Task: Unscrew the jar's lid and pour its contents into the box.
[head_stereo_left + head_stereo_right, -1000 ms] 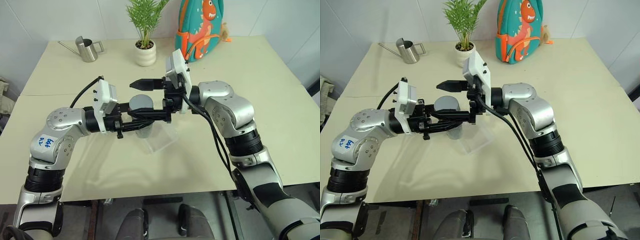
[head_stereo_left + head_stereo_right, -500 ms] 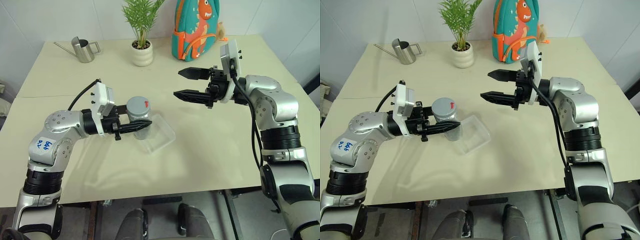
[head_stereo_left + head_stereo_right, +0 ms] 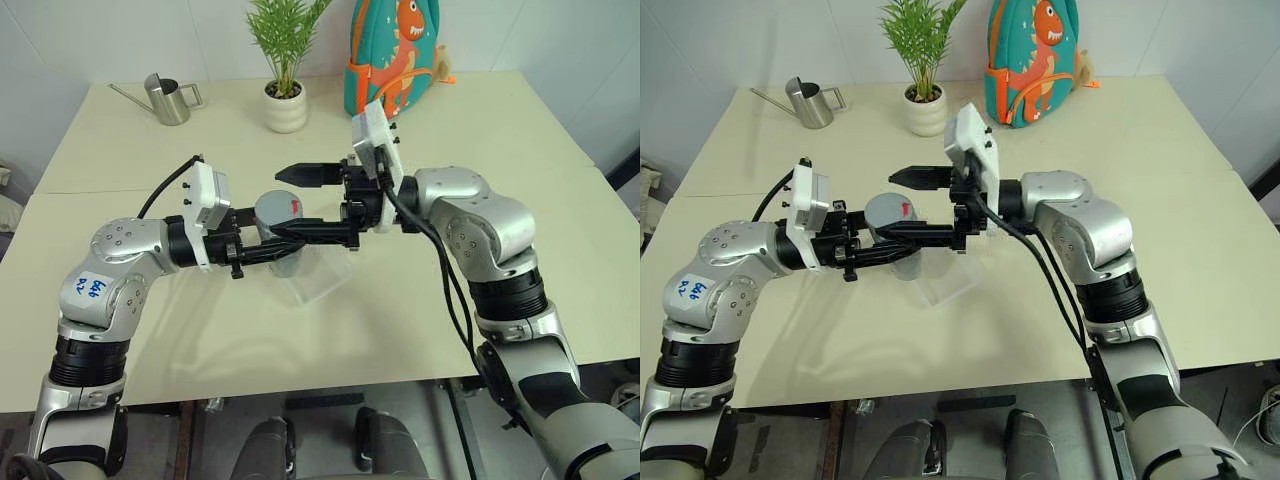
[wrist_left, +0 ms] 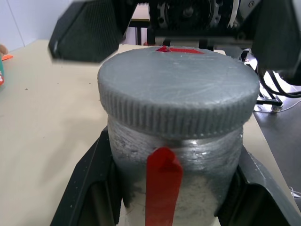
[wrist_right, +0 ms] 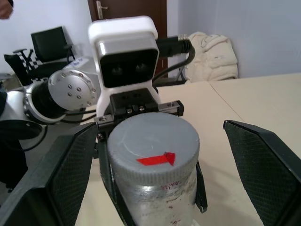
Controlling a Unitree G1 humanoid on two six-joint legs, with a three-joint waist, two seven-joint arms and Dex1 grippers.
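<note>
Jar held aloft at frame centre, lid on, above the box.

Eye views: left gripper (image 3: 268,247) clamped on jar (image 3: 283,232) over clear box (image 3: 322,276); right gripper (image 3: 305,206) spread wide, one finger either side of lid (image 3: 890,209).
Left wrist view: jar (image 4: 178,155) fills centre, red stripe facing.
Right wrist view: lid (image 5: 153,139) centred low, between wide fingers (image 5: 73,176).

Left tool (image 5: 151,188) clamps jar (image 5: 155,197); lid (image 5: 153,148) on.
</note>
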